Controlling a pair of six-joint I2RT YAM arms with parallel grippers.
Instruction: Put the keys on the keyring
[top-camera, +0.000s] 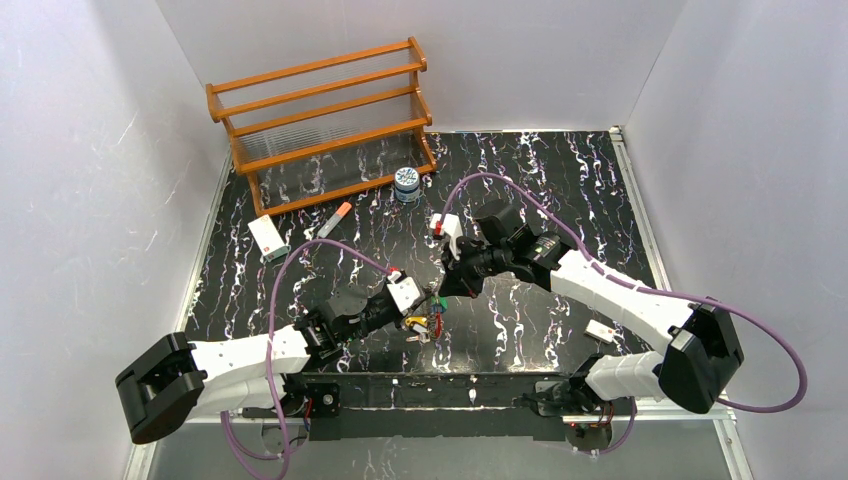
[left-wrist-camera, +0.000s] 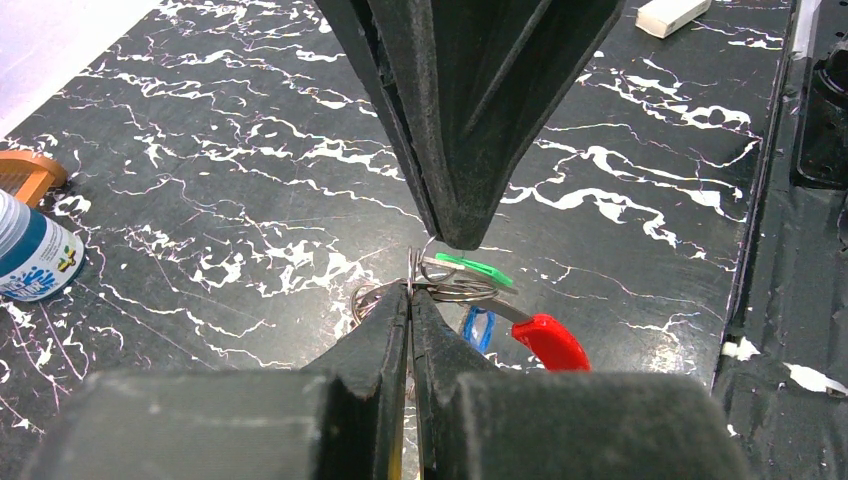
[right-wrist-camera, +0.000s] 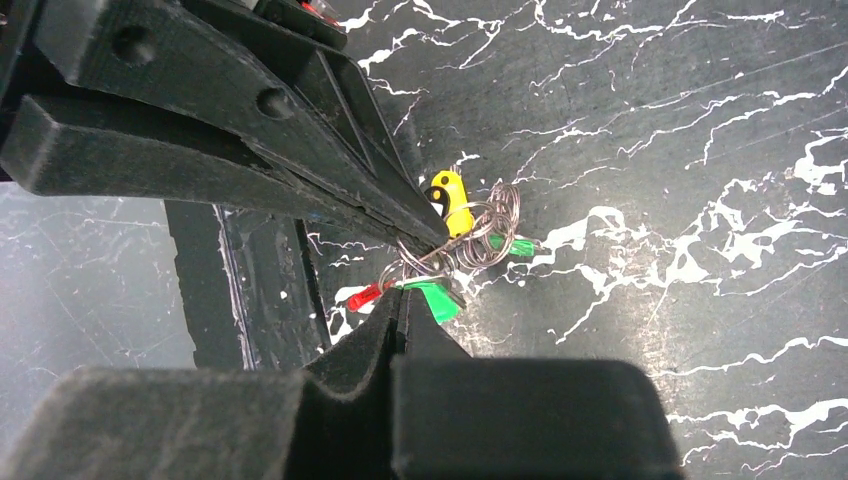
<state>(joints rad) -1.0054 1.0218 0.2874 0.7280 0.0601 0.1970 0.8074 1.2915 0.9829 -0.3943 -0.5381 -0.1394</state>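
The keyring (left-wrist-camera: 455, 291) shows as thin silver wire coiled in several overlapping loops. It is caught between the two arms at the middle of the desk (left-wrist-camera: 250, 150), toward its near edge.

The left fingers (left-wrist-camera: 410, 305) are pressed tight together, with a strand of that wire pinched at their tips. The right fingers (right-wrist-camera: 400, 305) are likewise closed to a slit and nip the wire from the far side. The two pairs of tips meet almost nose to nose over the bundle.

The keys (top-camera: 424, 326) hang bunched on and around the loops:
- a green key (left-wrist-camera: 476, 268) sits just beside the right tips;
- a red key (left-wrist-camera: 548, 341) slants out from the wire;
- a blue key (left-wrist-camera: 478, 328) is half hidden beneath it;
- a yellow key (right-wrist-camera: 450, 202) with a black mark lies against the left tips.

Whether each one is threaded on the wire cannot be told.

Outward from the bundle, the black, white-veined desk carries a small white block (top-camera: 600, 330) to the right. A marker (top-camera: 335, 220) and a white box (top-camera: 268, 238) lie to the far left. A patterned jar (top-camera: 406, 184) stands in front of a wooden rack (top-camera: 320, 110) at the far side.
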